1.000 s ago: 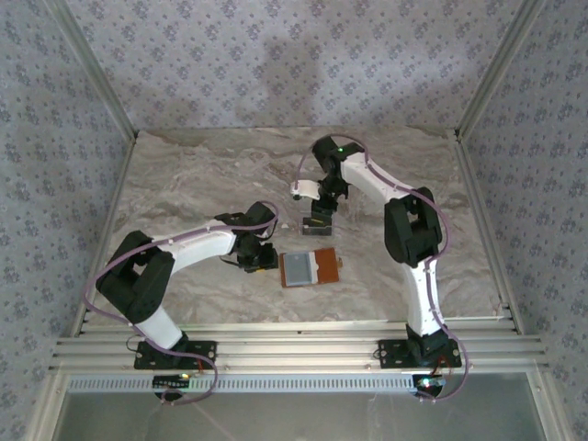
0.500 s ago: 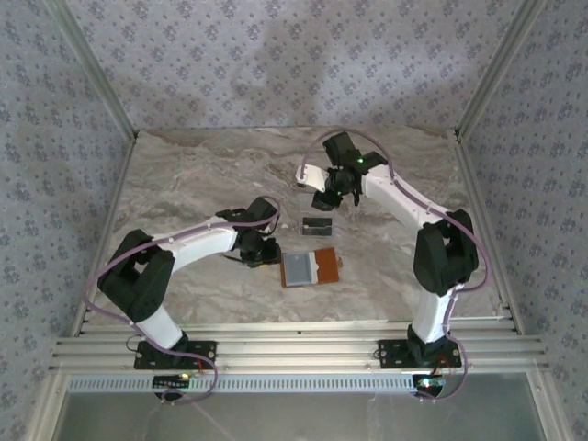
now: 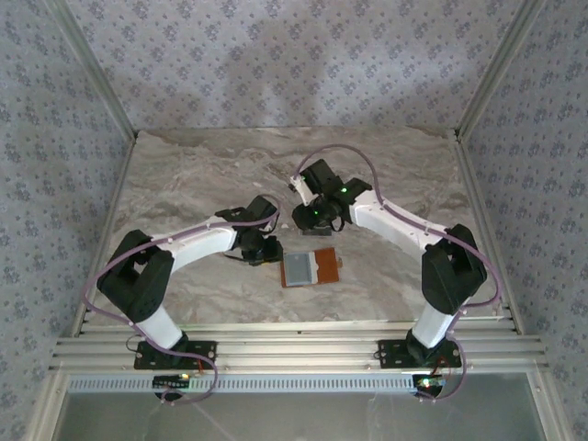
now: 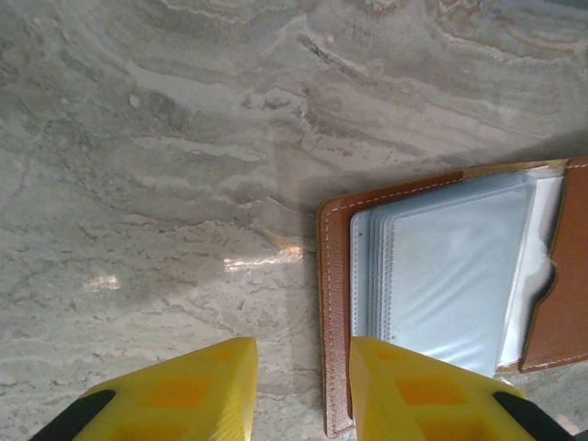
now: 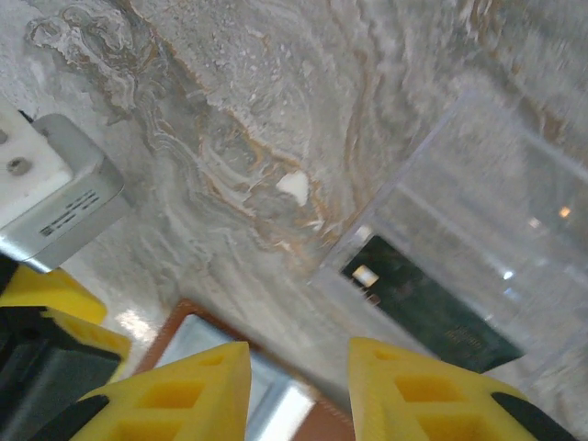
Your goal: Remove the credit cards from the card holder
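The card holder (image 3: 310, 268) lies open on the marble, orange-brown leather with grey-blue sleeves (image 4: 450, 276). A pale white edge (image 4: 547, 234) shows in its pocket beside the brown flap. My left gripper (image 4: 303, 395) is open at the holder's left edge. The leather rim lies in the gap next to the right finger (image 4: 423, 395); the other finger is over bare marble. A dark grey credit card (image 5: 432, 312) lies in the clear tray (image 5: 514, 184). My right gripper (image 5: 299, 395) hovers open and empty over the tray's left side.
The clear tray (image 3: 323, 230) sits just behind the holder, partly under the right wrist (image 3: 317, 207). The left wrist's white camera block (image 5: 55, 197) is close to the right fingers. Metal frame posts and patterned walls bound the marble table (image 3: 184, 175).
The right gripper has swung from above the tray out toward the back, then forward and left again over the tray's left side. The dark card stays in the tray. The left arm barely moved.
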